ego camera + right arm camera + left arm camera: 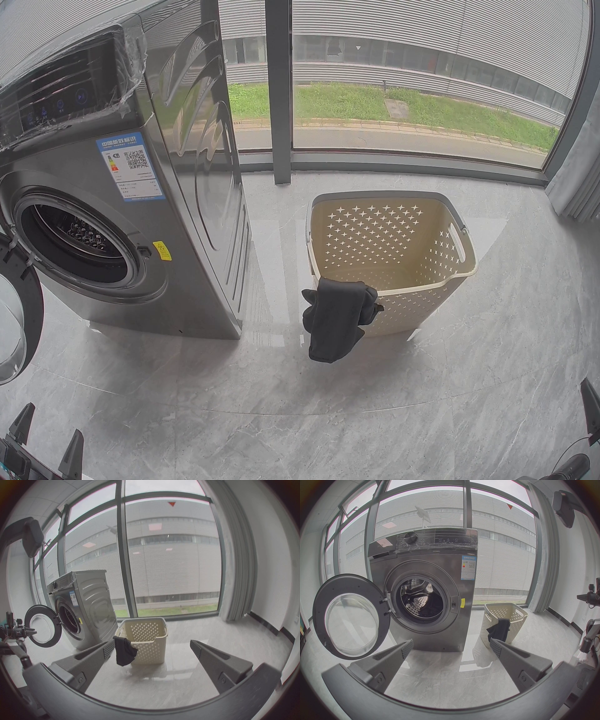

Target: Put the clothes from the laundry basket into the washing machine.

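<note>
Pincers, two. One: left pincer [450, 644], released, fingers spread wide with nothing between them, held high over the floor [375, 406], well back from its window edge, facing the front of the washing machine [431, 564]. Two: right pincer [151, 644], released likewise, fingers wide apart and bare, held high over the floor on the right, well back from the window edge, facing the laundry basket [147, 636].

Washing machine entry: grey front-loader, upright on the floor's left side, its back close to the window [406, 75]. Its round door [350, 617], with a clear glass centre, is swung fully open on the side away from the basket. The drum [420, 600] shows through the open port, perforated metal inside. Clear plastic film [69, 87] covers the control panel. A blue label [131, 165] sits on the front above the port, and a small yellow sticker [162, 250] is beside the port's latch.

Laundry basket entry: cream plastic with star-shaped perforations in the walls, grey trim along the far rim and handle cut-outs. It stands upright on the floor near its window edge, between the machine and a grey curtain [578, 175], apart from both.

Clothes, one piece seen: dark garment [334, 319], draped over the basket's near rim at the corner closest to the machine, most of it hanging down the outer wall. Whether its lower end touches the floor cannot be told.
</note>
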